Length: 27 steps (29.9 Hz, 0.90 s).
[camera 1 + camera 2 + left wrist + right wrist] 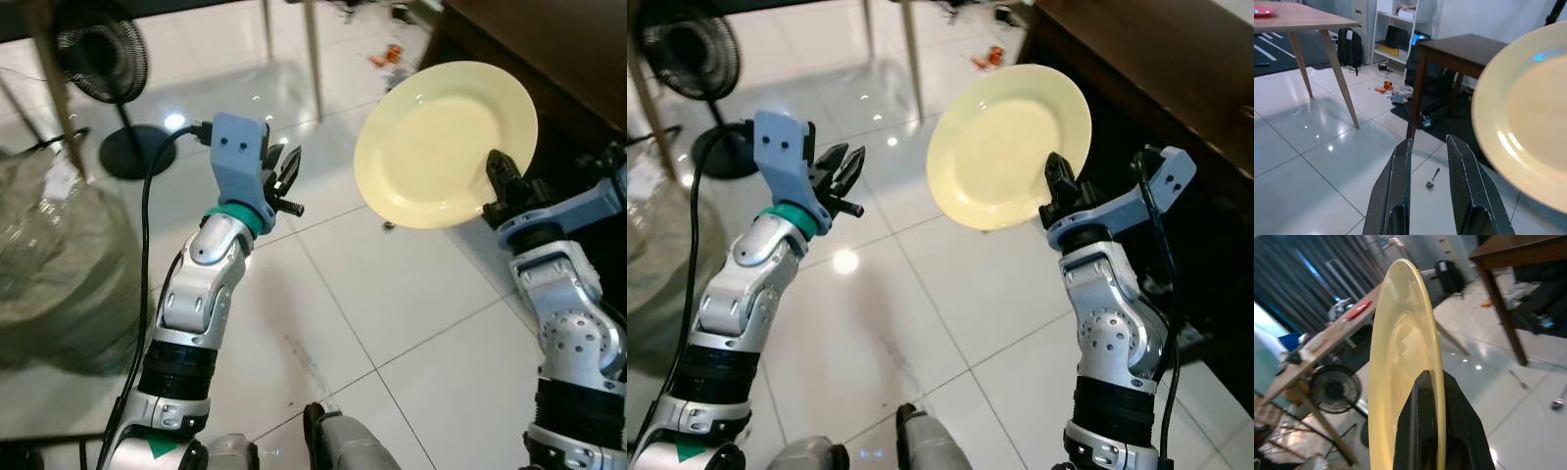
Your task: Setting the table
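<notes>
Yellow plate (441,142) pinched by right gripper (505,181)

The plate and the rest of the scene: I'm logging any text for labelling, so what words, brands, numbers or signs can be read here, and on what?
None can be read.
The yellow plate, gripped at its rim by the right gripper, is plain, with no print or mark.
The left gripper and its blue mount carry no lettering.
The dark table and the items on the white shelf beyond show nothing legible; they are too small.
</notes>
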### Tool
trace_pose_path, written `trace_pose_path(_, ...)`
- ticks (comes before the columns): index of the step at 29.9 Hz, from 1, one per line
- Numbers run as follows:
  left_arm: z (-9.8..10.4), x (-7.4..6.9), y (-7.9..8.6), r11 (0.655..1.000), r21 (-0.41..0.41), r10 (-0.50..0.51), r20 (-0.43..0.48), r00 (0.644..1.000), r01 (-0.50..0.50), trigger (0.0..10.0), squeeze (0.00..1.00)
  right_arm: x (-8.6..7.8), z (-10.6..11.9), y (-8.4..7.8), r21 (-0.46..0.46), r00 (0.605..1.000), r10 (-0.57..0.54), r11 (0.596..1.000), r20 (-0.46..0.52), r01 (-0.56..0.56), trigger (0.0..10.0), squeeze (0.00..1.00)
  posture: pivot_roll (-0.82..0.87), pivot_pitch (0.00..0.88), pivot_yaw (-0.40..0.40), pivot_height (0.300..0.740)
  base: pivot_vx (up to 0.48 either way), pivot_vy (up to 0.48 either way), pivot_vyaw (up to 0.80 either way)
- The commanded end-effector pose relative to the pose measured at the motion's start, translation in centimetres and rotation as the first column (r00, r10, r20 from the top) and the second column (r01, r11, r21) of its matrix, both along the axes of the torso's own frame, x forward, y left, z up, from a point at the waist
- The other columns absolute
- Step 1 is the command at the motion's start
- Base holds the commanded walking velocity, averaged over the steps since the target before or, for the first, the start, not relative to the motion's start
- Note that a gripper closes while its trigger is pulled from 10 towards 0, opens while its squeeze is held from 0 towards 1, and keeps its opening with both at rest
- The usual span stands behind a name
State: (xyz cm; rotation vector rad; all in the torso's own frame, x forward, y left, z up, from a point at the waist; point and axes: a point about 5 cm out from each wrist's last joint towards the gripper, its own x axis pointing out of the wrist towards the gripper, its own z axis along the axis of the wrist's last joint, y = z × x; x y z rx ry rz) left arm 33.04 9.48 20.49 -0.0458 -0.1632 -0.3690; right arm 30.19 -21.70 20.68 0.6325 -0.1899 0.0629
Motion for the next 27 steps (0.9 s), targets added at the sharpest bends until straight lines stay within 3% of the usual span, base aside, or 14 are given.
trace_pose_path(1,-0.6,0.0,-0.2,1.000,0.009,-0.009,-0.027,1.000,0.009,10.0,0.00,-0.2,-0.3,-0.7,-0.014,1.000,-0.027,1.000,-0.010,0.027,10.0,0.00,0.09,0.072,0.001,0.740,0.000,0.000,-0.80)
trace_pose_path(4,-0.7,0.1,0.7,0.998,0.063,-0.013,-0.020,1.000,0.014,10.0,0.00,-0.5,-1.4,-1.2,-0.111,0.998,-0.039,0.993,-0.043,0.034,10.0,0.00,0.09,0.078,0.004,0.740,0.000,0.000,-0.80)
trace_pose_path(6,-0.7,0.1,0.7,0.998,0.063,-0.013,-0.020,1.000,0.014,10.0,0.00,-0.5,-1.4,-1.2,-0.111,0.998,-0.039,0.993,-0.043,0.034,10.0,0.00,0.09,0.078,0.004,0.740,0.000,0.000,-0.80)
trace_pose_path(8,-0.9,0.1,1.5,0.993,0.114,-0.030,-0.020,0.999,0.032,10.0,0.00,-0.9,-2.5,-1.2,-0.215,0.997,-0.022,0.977,-0.071,0.006,10.0,0.00,0.09,0.079,0.007,0.740,0.000,0.000,-0.80)
trace_pose_path(12,-0.8,0.2,1.7,0.989,0.144,-0.044,-0.014,0.999,0.046,10.0,0.00,-1.6,-3.5,-0.6,-0.264,0.995,0.007,0.964,-0.101,-0.034,10.0,0.00,0.09,0.080,0.007,0.740,0.000,0.000,-0.80)
trace_pose_path(21,-0.5,0.3,1.4,0.989,0.139,-0.049,-0.008,0.999,0.050,10.0,0.00,-2.5,-3.9,-0.6,-0.233,0.994,-0.007,0.972,-0.110,-0.019,10.0,0.00,0.09,0.081,0.013,0.740,0.000,0.000,-0.80)
trace_pose_path(27,-0.3,0.4,1.3,0.991,0.128,-0.033,0.002,0.999,0.033,10.0,0.00,-1.8,-2.8,-1.4,-0.139,0.995,-0.080,0.988,-0.057,0.072,10.0,0.00,0.09,0.079,0.016,0.740,0.000,0.000,-0.80)
